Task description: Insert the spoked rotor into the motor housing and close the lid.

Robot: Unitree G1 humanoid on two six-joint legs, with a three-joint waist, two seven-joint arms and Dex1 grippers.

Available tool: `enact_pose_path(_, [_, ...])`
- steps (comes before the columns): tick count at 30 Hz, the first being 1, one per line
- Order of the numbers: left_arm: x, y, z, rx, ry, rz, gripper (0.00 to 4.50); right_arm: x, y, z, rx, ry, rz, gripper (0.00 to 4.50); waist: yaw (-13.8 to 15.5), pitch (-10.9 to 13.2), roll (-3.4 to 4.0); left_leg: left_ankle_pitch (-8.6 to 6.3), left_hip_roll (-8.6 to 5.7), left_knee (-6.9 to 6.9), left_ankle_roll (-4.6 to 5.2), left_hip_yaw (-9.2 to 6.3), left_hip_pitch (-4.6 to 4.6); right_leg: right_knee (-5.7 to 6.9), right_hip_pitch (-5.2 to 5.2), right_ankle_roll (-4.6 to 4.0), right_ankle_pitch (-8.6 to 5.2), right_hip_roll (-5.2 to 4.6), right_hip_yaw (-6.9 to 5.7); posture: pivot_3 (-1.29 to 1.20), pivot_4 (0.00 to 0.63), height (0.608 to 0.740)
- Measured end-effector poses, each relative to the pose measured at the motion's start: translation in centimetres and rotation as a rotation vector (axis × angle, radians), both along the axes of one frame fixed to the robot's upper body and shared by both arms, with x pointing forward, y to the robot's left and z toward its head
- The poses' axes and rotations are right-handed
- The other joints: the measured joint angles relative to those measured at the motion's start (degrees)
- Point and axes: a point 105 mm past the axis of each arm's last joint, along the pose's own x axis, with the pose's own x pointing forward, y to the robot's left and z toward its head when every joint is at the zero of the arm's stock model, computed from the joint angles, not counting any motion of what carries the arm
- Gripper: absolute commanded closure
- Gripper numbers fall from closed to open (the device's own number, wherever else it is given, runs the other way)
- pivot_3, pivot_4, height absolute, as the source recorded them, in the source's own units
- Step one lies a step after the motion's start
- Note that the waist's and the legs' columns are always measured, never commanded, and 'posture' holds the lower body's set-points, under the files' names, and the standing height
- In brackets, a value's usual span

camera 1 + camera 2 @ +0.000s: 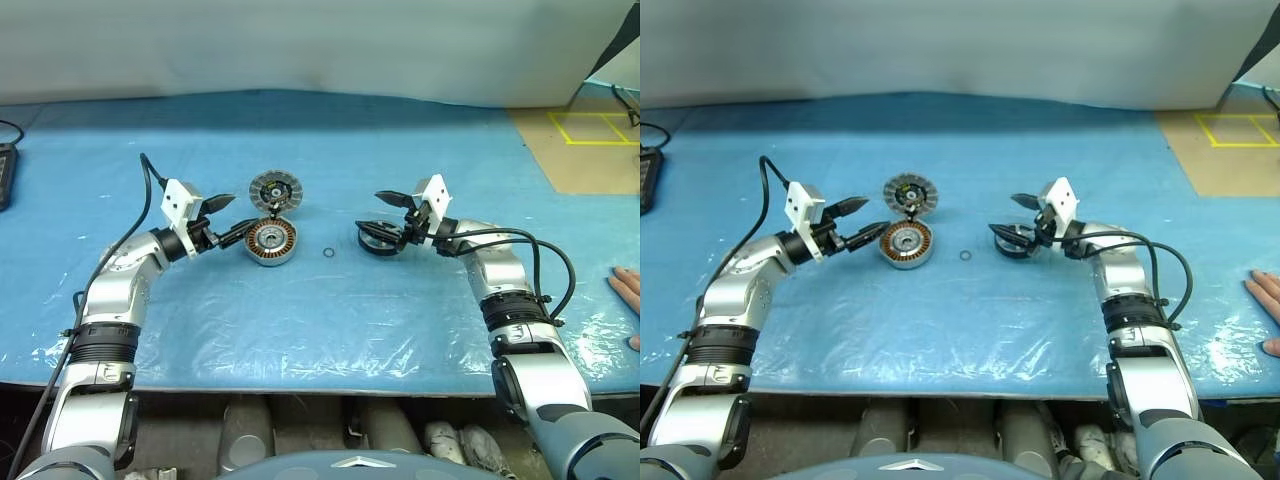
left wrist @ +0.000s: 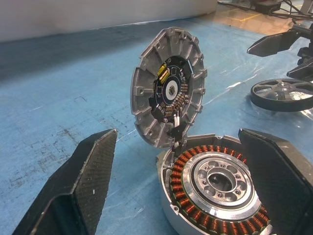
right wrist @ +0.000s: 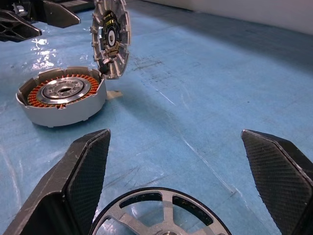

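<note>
We see the motor housing (image 1: 271, 242) mid-table, its lid (image 1: 274, 188) propped upright behind it toward the far edge. Our left gripper (image 1: 232, 219) gapes empty beside the housing; our right gripper (image 1: 386, 213) gapes around the spoked rotor (image 1: 378, 240), not clamping it.

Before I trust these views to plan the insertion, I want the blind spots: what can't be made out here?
- Spoked rotor: the right wrist view's edge cuts off its hub and near half.
- Motor housing: the left wrist view's edge crops its near rim.
- Lid: standing on edge, outer face turned away.
- Small loose ring: too small in the head views to identify.
- Person's hand: cut by the edge.
</note>
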Motion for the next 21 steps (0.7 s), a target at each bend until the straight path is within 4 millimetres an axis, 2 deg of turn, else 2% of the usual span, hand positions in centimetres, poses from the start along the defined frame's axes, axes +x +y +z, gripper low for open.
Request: enact_pose_path(21, [-0.16, 0.28, 0.32, 0.023, -0.009, -0.010, 0.32, 0.07, -0.02, -0.34, -0.002, -0.016, -0.023, 0.03, 0.0, 0.0, 0.00, 0.00, 0.00, 0.00, -0.01, 0.00, 0.01, 0.00, 0.01, 0.00, 0.00, 0.00, 0.00, 0.00, 0.150, 0.740])
